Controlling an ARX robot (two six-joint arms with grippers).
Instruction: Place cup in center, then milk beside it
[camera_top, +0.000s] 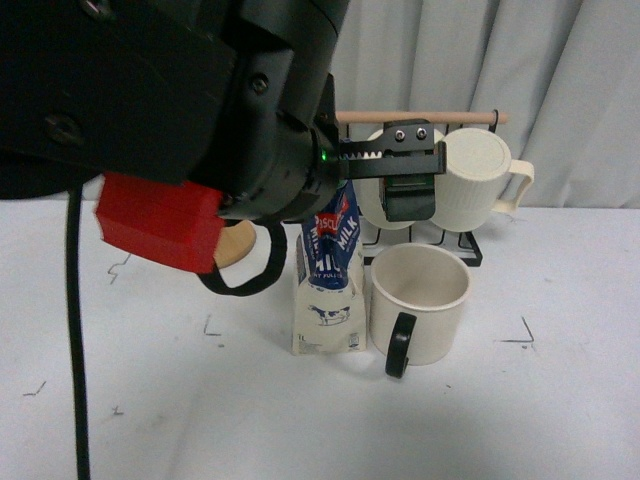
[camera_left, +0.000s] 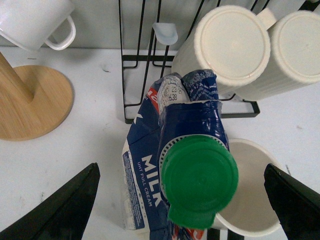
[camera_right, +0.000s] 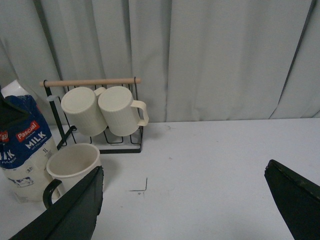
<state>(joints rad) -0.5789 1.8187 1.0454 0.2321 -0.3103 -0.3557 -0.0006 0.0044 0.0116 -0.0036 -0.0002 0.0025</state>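
My left gripper (camera_left: 180, 200), jaws spread wide and holding nothing, hangs straight above the upright milk (camera_left: 175, 165), which stands on the desk (camera_top: 560, 400) just beside the cup (camera_top: 419, 302), right arm well apart.

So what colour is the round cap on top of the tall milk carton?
Green. The round cap on the tall blue milk carton shows best in the left wrist view.
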